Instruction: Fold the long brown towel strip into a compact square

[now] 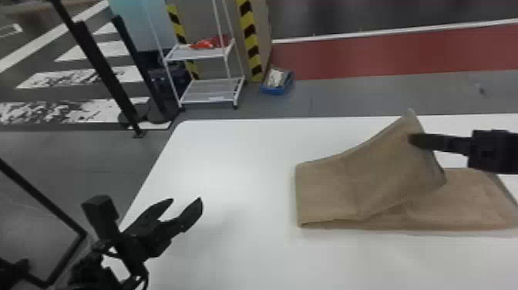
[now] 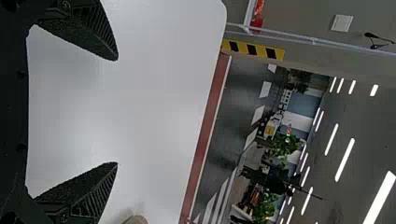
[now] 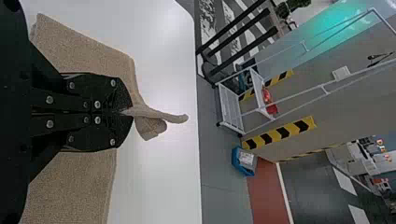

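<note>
At right in the head view, the black two-fingered right gripper (image 1: 415, 139) pinches the lifted flap (image 1: 385, 169) of the brown cloth towel strip (image 1: 470, 200), apparently mid-fold; the black left gripper (image 1: 186, 199) gapes empty, lower left. Next: lay the flap squarely, then release.

Bright light, soft glare on table (image 1: 239, 162).
</note>
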Robot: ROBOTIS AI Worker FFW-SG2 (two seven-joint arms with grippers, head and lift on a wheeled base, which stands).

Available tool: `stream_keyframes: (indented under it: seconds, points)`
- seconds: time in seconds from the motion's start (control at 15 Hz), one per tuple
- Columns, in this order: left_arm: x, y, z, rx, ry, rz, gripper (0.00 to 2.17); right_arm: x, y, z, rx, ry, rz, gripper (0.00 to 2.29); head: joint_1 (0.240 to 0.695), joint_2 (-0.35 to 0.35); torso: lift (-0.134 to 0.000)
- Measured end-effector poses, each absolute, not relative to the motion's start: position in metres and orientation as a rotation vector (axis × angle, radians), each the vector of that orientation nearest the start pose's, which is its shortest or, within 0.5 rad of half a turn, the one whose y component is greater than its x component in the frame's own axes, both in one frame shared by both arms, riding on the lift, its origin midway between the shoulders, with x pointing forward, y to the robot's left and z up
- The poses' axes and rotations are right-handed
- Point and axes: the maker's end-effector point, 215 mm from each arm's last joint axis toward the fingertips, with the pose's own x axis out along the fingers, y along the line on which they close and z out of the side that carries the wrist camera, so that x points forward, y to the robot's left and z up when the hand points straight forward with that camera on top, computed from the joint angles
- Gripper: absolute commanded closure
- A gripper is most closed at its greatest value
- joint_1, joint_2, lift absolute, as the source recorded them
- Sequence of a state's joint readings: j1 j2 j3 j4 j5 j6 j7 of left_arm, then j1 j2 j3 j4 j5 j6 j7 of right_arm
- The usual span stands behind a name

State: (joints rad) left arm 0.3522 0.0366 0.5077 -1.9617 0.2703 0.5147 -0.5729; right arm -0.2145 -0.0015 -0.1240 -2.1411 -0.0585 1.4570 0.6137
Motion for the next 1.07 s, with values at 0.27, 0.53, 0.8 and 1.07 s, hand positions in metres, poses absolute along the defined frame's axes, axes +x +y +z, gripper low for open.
stream_keyframes:
  seconds: [0.27, 0.53, 0.8, 1.07]
  points:
    - [0.429, 0.371, -0.414, -0.266, 0.340, -0.146, 0.09, 0.514, -0.145, -0.303, 0.313, 0.636, 0.539, 1.48, 0.695, 0.261, -0.125]
    - [0.429, 0.366, -0.418, -0.264, 0.349, -0.155, 0.09, 0.501, -0.159, -0.305, 0.361, 0.625, 0.531, 1.48, 0.695, 0.246, -0.125]
    - [0.431, 0.358, -0.423, -0.257, 0.358, -0.166, 0.09, 0.498, -0.172, -0.302, 0.394, 0.616, 0.516, 1.48, 0.695, 0.224, -0.125]
    - [0.429, 0.359, -0.424, -0.251, 0.353, -0.167, 0.09, 0.501, -0.169, -0.327, 0.405, 0.661, 0.506, 1.48, 0.695, 0.222, -0.125]
